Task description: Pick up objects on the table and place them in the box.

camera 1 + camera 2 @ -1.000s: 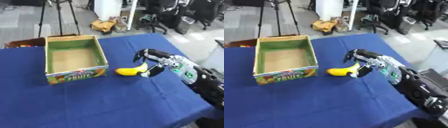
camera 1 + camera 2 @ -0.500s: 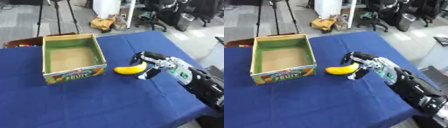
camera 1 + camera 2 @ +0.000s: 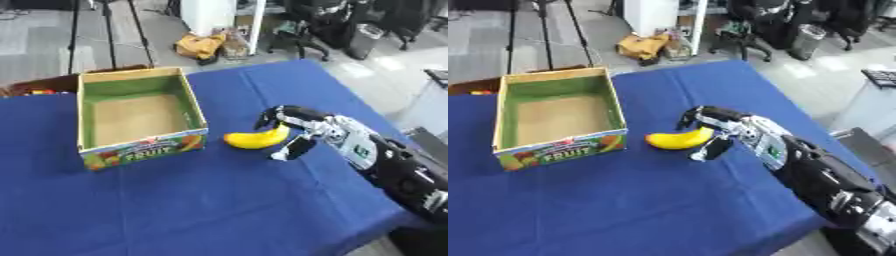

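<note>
A yellow banana (image 3: 255,140) lies on the blue table (image 3: 201,200), just right of the box. The cardboard box (image 3: 140,112) has a green inside, a bare brown floor and a "FRUIT" label on its front wall; nothing shows in it. My right hand (image 3: 302,131) comes in from the lower right and straddles the banana's right end. Its fingers (image 3: 696,116) arch over the top of the banana, and its thumb (image 3: 709,149) points down at the cloth a little apart from the fruit. The left hand shows in neither view.
The table's far edge runs behind the box, with a grey floor, tripod legs (image 3: 105,30), a yellow bag (image 3: 199,46) and office chairs (image 3: 315,25) beyond. A red-brown object (image 3: 35,86) sits off the table's far left corner.
The whole picture has shifted slightly, so the camera moved. My right hand stays at the banana's right end, fingers arched over it; the banana has not left the table.
</note>
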### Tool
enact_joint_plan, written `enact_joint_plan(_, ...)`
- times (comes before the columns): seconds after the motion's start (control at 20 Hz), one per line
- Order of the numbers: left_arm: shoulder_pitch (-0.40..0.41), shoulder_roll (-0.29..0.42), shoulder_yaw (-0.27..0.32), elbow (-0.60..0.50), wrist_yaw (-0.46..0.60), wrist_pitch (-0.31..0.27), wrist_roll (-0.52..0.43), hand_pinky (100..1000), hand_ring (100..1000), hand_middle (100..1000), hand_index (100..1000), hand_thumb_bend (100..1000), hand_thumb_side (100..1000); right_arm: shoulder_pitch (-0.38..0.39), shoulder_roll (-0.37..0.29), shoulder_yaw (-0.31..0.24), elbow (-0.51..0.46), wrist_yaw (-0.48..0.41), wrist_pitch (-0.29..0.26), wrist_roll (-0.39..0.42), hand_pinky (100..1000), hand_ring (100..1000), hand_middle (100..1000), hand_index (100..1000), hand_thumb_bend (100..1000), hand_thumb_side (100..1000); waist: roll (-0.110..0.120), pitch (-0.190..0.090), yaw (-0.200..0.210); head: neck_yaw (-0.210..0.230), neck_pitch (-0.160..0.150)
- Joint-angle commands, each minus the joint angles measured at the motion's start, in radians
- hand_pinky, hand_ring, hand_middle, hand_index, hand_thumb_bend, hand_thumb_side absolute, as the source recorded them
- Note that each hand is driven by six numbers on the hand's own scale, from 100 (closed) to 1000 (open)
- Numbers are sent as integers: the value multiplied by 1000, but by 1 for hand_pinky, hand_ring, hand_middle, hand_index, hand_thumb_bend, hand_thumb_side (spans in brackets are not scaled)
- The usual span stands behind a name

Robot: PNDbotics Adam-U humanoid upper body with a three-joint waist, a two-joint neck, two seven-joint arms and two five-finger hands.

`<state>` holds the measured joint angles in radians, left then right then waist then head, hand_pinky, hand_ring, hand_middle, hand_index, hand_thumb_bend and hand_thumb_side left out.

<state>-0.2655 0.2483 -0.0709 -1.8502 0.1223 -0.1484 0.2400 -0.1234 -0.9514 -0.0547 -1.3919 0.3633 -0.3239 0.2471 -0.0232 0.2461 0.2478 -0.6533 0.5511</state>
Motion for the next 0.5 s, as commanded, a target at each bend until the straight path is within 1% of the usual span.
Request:
enact_joint_plan(0.05, -14, 15, 0, -22, 1, 2, 2, 472, 604, 511, 458, 859, 526, -10, -29, -9, -4, 21, -2, 1, 786, 849, 770, 783, 387, 207, 1, -13, 2, -3, -13)
enact_joint_plan(0.25, -12, 16, 1, -22, 1, 2, 3, 473, 604, 511, 459, 858, 527, -13, -34, -13, -13, 35, -5, -9, 827, 872, 779, 783, 395, 214, 0, -15, 0, -2, -10)
enact_joint_plan(0.5, -13, 16, -1, -22, 2, 2, 2, 473, 604, 511, 458, 858, 527, -15, -37, -16, -13, 48, -1, -14, 842, 881, 784, 784, 396, 220, 0, -14, 3, -6, -11)
